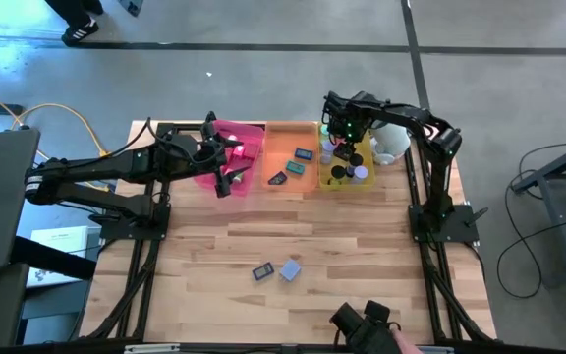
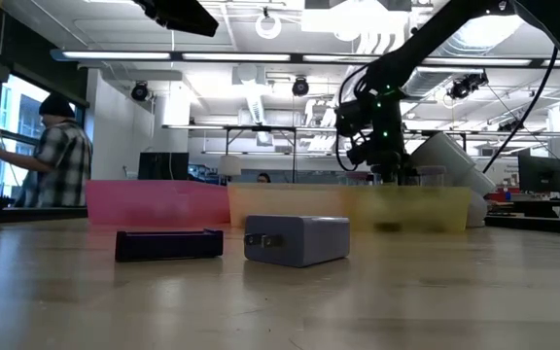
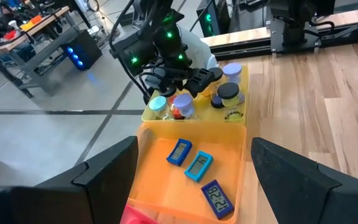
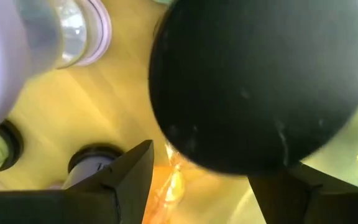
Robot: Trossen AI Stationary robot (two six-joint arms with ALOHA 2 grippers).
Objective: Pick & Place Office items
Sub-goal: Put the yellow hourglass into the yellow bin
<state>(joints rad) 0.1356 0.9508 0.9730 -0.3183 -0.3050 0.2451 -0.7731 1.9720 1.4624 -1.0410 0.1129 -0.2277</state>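
I have the right claw (image 1: 340,147) down in the yellow tray (image 1: 366,183) at the far side of the desk (image 1: 214,246), right among the small jars. Through its own camera, a black-lidded jar (image 4: 253,81) sits between the two fingers and fills most of the gap; I cannot tell whether the fingers are pressing on it or just flanking it. A lavender-capped jar (image 3: 231,72) and a black-lidded one (image 3: 227,94) stand in the same tray beside the claw. My left claw (image 1: 226,162) hangs over the pink tray (image 1: 249,133) with its fingers spread wide and nothing between them. From its camera I look down into the orange tray (image 3: 235,146), where three flat blue rectangles (image 3: 198,166) lie side by side on the floor. Two pieces are out on the bare desk nearer to me: a dark flat rectangle (image 2: 168,243) and, just beside it, a lavender block (image 2: 297,239). A white cup (image 1: 391,143) lies by the yellow tray.
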